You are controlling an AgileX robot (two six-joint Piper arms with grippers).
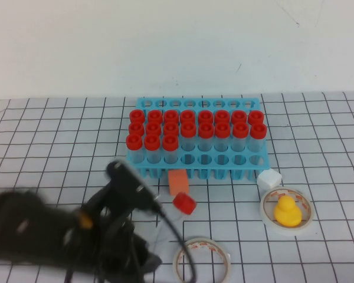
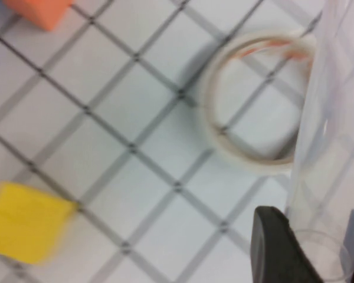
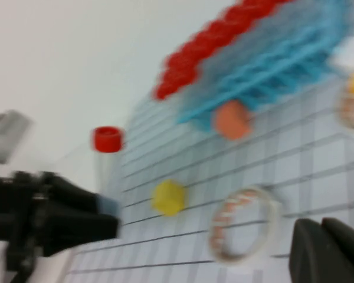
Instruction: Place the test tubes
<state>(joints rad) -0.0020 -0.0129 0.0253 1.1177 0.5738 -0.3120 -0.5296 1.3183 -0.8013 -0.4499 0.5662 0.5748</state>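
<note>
We see the left gripper low over the near left of the table, its jaws clamped on a clear test tube. The tube's red cap points toward the rack and sits just in front of the orange block, which lies beside the rack's front edge. That front row holds three capped tubes at its left end with open holes along the rest, and bare grid lies between the rack's edge and the near tape roll. The right gripper hangs off to the right side, jaws closed on nothing.
</note>
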